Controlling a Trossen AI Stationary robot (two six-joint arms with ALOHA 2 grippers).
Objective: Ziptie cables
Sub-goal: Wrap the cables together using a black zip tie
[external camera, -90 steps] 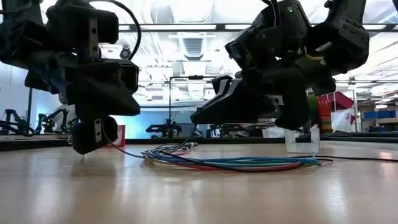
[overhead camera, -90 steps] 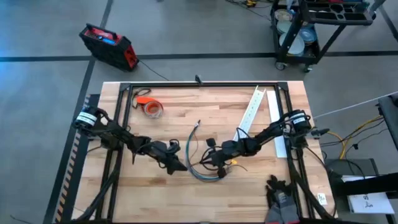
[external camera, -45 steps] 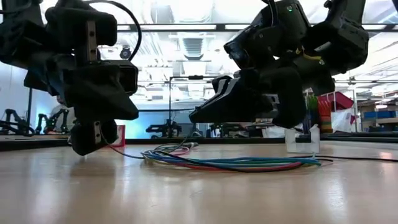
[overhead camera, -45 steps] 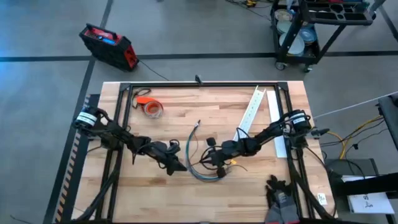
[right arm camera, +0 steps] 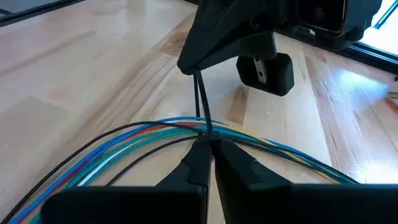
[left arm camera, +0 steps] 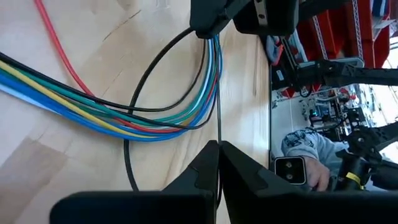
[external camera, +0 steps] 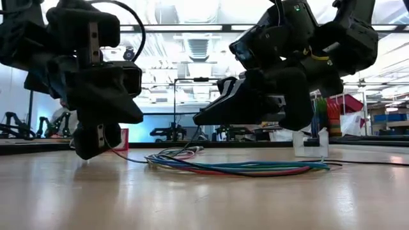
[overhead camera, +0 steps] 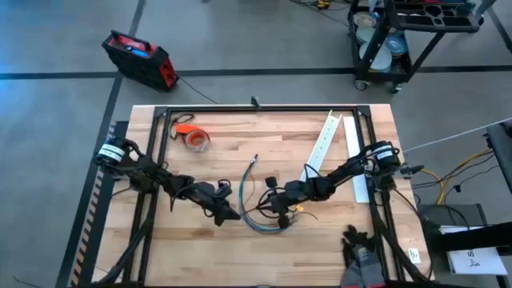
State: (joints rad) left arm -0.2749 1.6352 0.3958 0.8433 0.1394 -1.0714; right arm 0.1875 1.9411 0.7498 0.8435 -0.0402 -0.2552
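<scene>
Cables (overhead camera: 262, 218): on table (overhead camera: 240, 256), between grippers. Ziptie (right arm camera: 202, 106): spans left gripper (overhead camera: 233, 214) and right gripper (overhead camera: 272, 205), both clenched on it.

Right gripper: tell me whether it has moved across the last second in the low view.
Yes, slightly. The right gripper has crept leftward, away from the white slotted channel, which stays fixed. The cables lie unchanged.

Orange tape roll (overhead camera: 193, 139); white slotted channel (overhead camera: 324, 142); perhaps gloves (overhead camera: 362, 254).
</scene>
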